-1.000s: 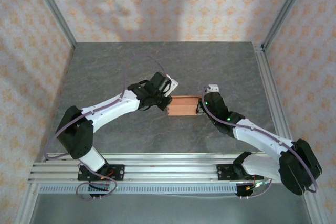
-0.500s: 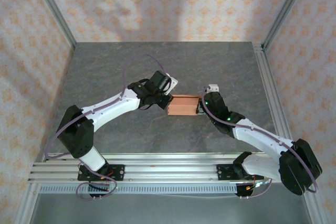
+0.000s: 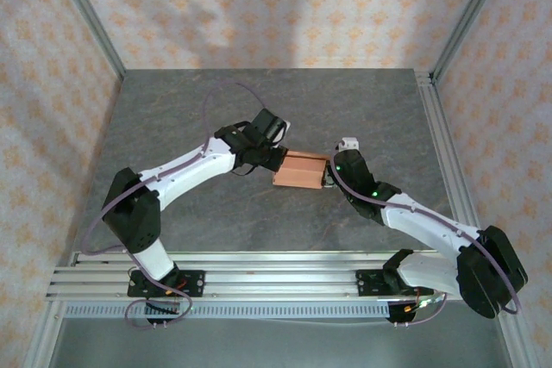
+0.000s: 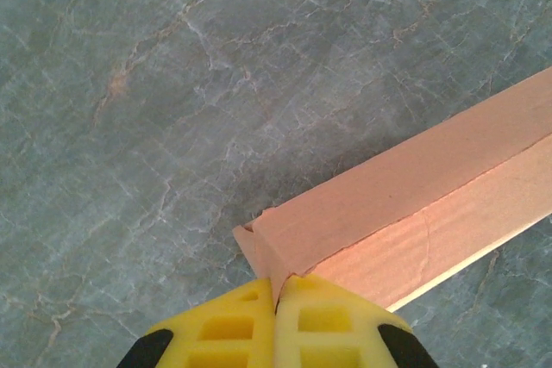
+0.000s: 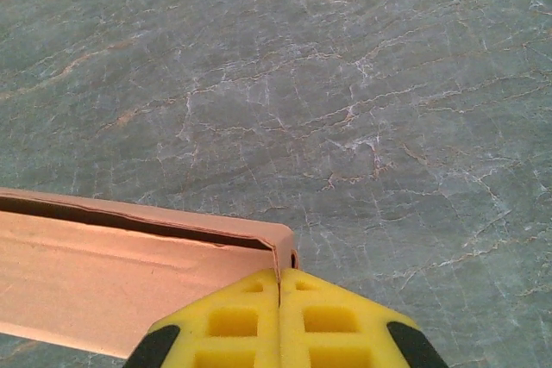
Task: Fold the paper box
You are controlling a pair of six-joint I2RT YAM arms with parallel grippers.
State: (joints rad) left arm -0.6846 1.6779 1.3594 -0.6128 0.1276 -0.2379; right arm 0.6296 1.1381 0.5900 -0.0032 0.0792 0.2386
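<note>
The paper box (image 3: pixel 299 170) is a salmon-pink folded rectangle held between the two arms above the middle of the grey table. My left gripper (image 3: pixel 278 159) is shut on its left end; in the left wrist view the yellow fingertips (image 4: pixel 278 286) pinch the corner of the paper box (image 4: pixel 405 204). My right gripper (image 3: pixel 329 177) is shut on its right end; in the right wrist view the yellow fingertips (image 5: pixel 279 277) clamp the end wall of the paper box (image 5: pixel 121 277), whose top seam gapes as a dark slit.
The grey marble-patterned table (image 3: pixel 190 118) is bounded by aluminium rails on the right (image 3: pixel 444 161) and along the near edge (image 3: pixel 276 277). Patterned walls stand on three sides.
The left gripper has closed on the box's left end and shifted slightly up. The box has tilted, its left end now higher. The right arm has barely moved.
</note>
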